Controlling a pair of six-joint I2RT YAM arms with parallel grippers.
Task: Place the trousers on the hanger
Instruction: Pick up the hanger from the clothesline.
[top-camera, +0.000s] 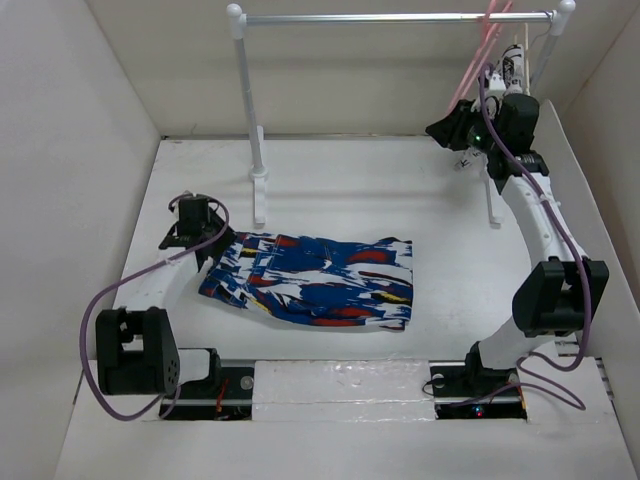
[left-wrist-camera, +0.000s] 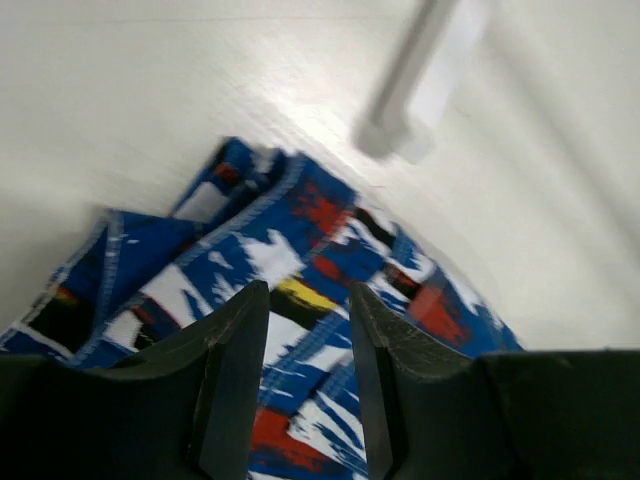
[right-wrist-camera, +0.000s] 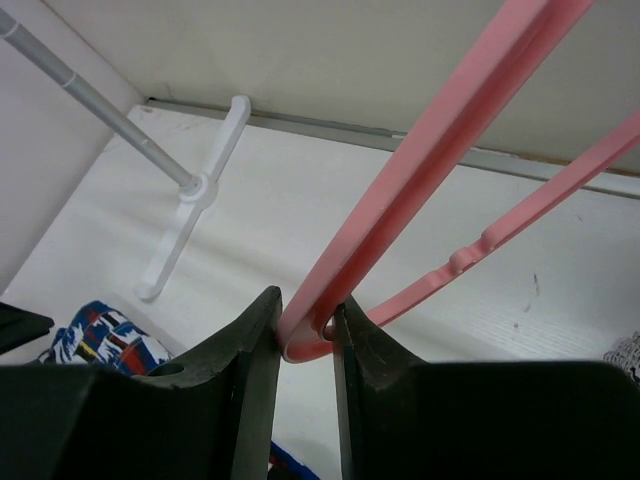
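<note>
Fetching the pink hanger (right-wrist-camera: 440, 140): right gripper (right-wrist-camera: 308, 300) pinches its corner between its fingers; left gripper (left-wrist-camera: 308, 295), narrowly parted, hovers over the trousers (left-wrist-camera: 300, 215). Next, unhook it.

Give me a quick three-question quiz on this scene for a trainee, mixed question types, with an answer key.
1. True or false: the trousers are already draped over the hanger.
2. What sits between the fingers of the right tool? A) a trouser leg B) the hanger's corner C) nothing
3. Which tool is over one end of the trousers?

Key:
1. False. They lie folded on the table.
2. B.
3. The left tool.
</note>
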